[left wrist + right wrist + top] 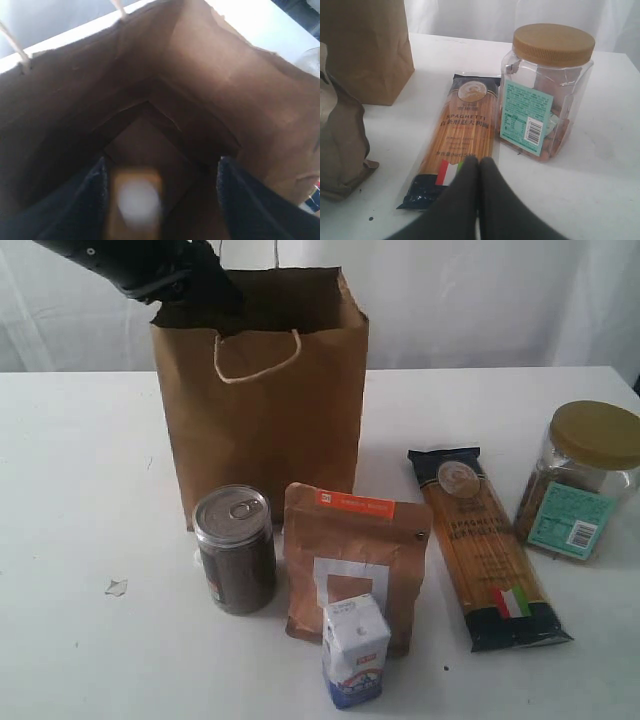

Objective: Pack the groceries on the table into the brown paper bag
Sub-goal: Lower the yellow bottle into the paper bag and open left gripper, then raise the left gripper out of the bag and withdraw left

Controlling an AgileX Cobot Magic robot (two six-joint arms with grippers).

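Note:
The brown paper bag [260, 410] stands upright at the back of the table [80, 490]. My left arm [150, 270] reaches into its mouth, where its fingertips are hidden. Inside the bag [240, 90], my left gripper [162, 165] is closed on a blurred yellow-grain bottle [135, 200] with a white cap. In front of the bag stand the can [235, 550], brown pouch [355, 560] and small carton [355, 650]. The spaghetti packet [485, 545] lies flat beside the gold-lidded jar [585, 480]. My right gripper [480, 162] is shut and empty, over the spaghetti packet's [462, 135] near end.
A small white crumpled scrap [117, 587] lies on the left of the table. The jar [547, 90] stands close to the right gripper, and the pouch [340, 145] and the bag [365, 50] stand on the packet's other side. A white curtain hangs behind the table.

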